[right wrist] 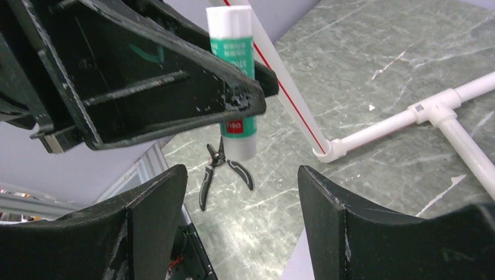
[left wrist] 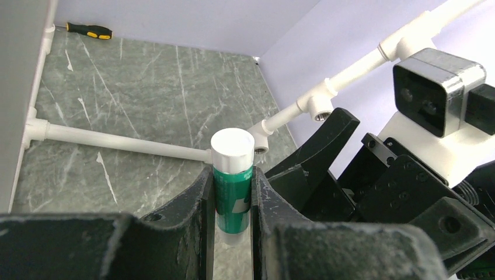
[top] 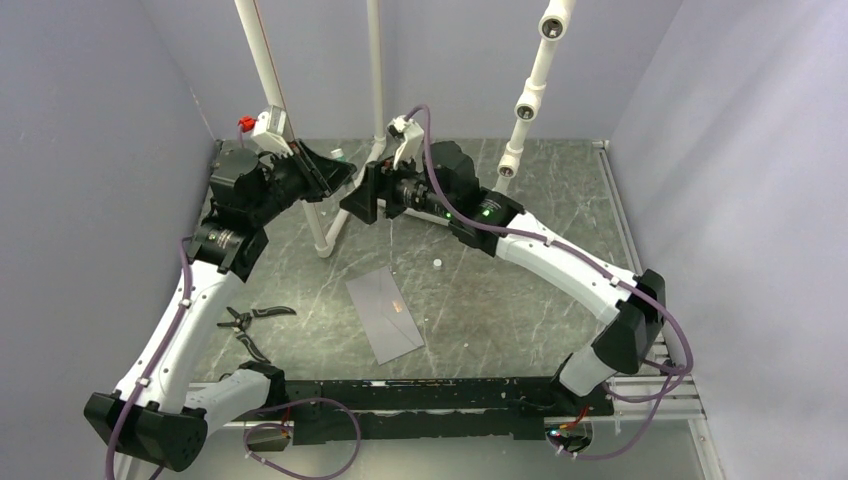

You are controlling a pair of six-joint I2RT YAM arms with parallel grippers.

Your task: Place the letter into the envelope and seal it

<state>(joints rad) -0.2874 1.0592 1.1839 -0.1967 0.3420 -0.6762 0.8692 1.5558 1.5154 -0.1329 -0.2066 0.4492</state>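
The pale grey envelope lies flat on the table in front of the arms, with a thin tan streak on its face. The letter itself does not show. My left gripper is raised at the back and is shut on a green glue stick with a white cap. It shows in the left wrist view. The stick also shows in the right wrist view, held upright. My right gripper is open and empty, facing the left one closely. Its jaws stand wide apart just short of the stick.
Black pliers lie on the table at the left, also in the right wrist view. A white pipe frame stands at the back. A screwdriver lies by the far wall. A small white bit lies mid-table.
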